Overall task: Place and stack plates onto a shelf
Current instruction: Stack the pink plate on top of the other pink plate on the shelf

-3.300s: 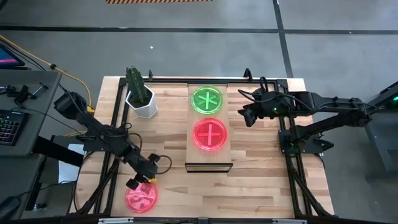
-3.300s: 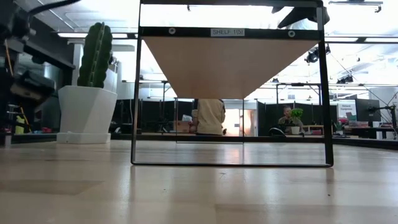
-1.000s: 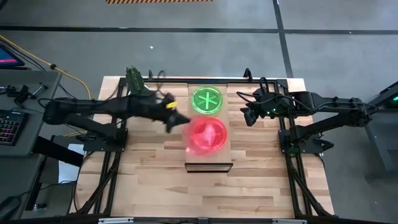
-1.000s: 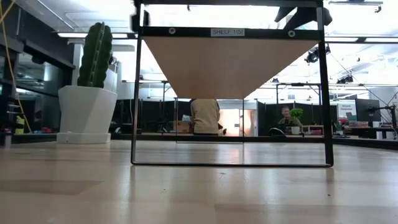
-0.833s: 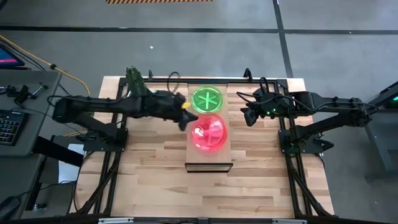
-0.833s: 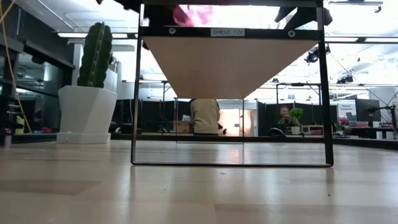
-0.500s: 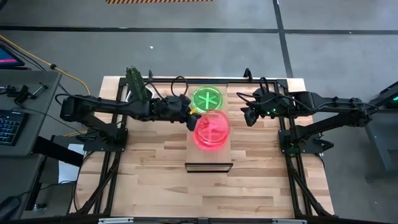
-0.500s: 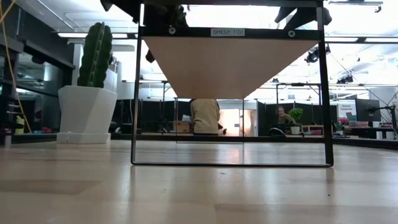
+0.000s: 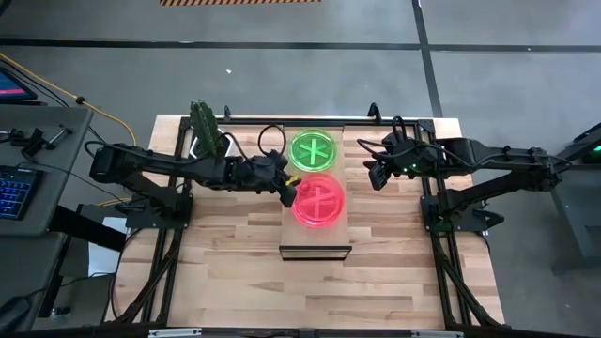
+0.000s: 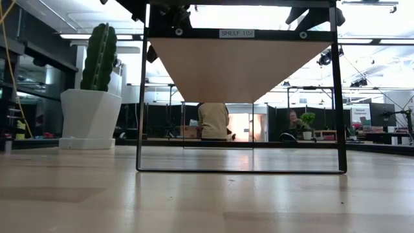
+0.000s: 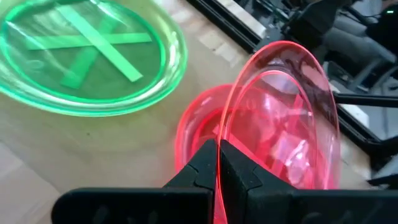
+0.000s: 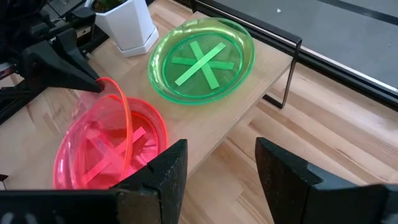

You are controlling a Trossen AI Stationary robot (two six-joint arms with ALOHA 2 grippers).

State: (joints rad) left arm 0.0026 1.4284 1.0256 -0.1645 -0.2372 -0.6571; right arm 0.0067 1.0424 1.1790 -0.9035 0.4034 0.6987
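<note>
The left tool [image 9: 286,191] reaches across the worktop [image 9: 235,272] to the near-left edge of the shelf [image 9: 317,246], its two fingers [image 11: 239,177] clenched on the rim of a pink-red plate [image 11: 292,118]; that plate is tilted up on edge, leaning over a second pink-red plate [image 12: 96,158] that lies flat on the shelf's middle stretch, and whether the two touch at the low edge I cannot tell; just beyond them toward the far end of the shelf lies a neon green plate [image 9: 312,150] with a cross mark inside, flat and close beside the pink pair; the right tool [image 9: 373,175] waits off the shelf's right side, level with the gap between green and pink, its fingers [image 12: 165,171] partly open and grasping nothing; a cactus in a white pot [image 12: 127,25] stands on the worktop to the left of the shelf's far end, behind the left arm; from table height the shelf's underside [image 10: 239,65] shows in its dark frame, with a person [image 10: 212,121] standing far off in the room behind.
</note>
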